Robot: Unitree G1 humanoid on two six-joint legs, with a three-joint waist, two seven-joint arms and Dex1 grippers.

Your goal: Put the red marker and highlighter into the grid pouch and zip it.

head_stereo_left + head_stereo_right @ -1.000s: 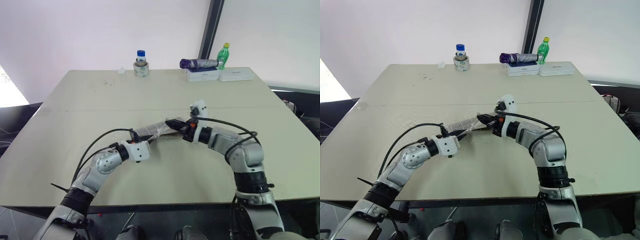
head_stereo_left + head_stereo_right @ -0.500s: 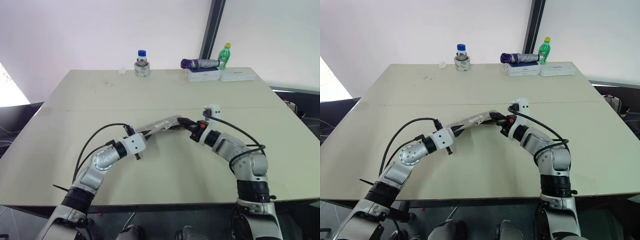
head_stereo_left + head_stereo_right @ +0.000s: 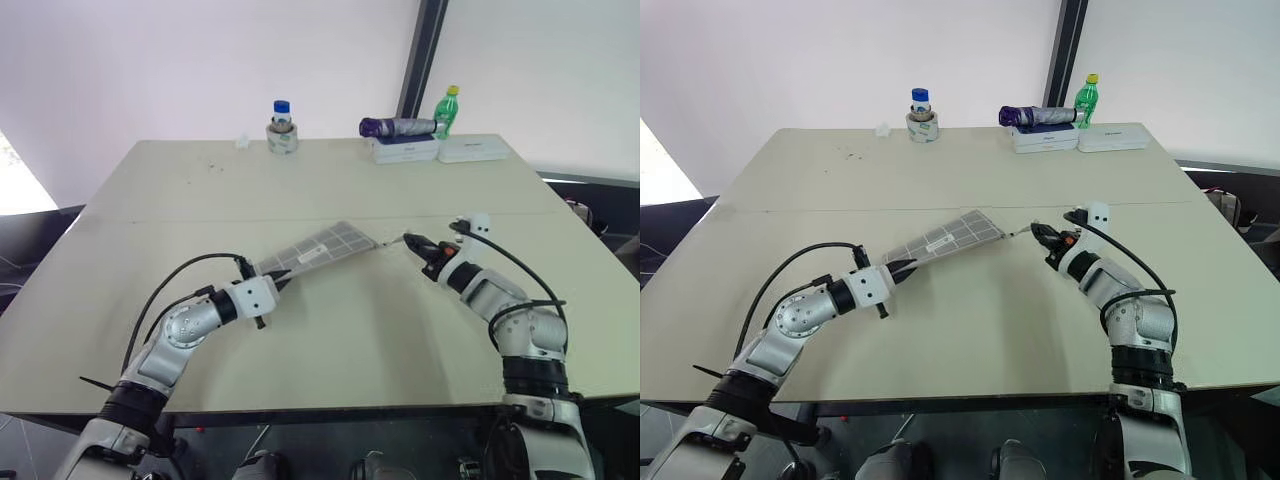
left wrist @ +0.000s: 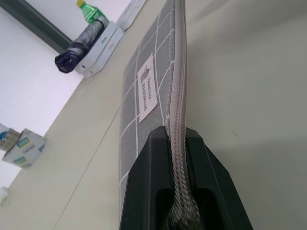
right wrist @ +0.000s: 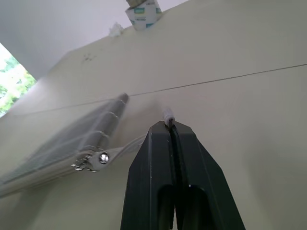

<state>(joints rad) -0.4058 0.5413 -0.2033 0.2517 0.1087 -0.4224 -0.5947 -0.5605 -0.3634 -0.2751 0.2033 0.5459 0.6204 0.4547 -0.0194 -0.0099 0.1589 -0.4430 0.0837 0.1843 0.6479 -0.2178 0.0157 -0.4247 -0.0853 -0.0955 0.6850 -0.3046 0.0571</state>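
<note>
Table (image 3: 150, 190) — grid pouch (image 3: 318, 250) lengthwise between end effectors

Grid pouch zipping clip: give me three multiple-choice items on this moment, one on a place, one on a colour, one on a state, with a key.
1. Where is the left gripper holding the grid pouch?
A. at its end nearest the robot's left arm
B. at its white label
C. at its far end by the right gripper

2. What colour is the cap of the green bottle at the table's far edge?
A. blue
B. yellow
C. red

3. How is the right gripper?
A. wide open
B. shut on the pouch's fabric
C. shut on the zipper's pull cord

Key: 1 A, its fingers clamp the zipper edge there; 2 B, the cap shows yellow; 3 C, its fingers pinch the cord's white tip.
</note>
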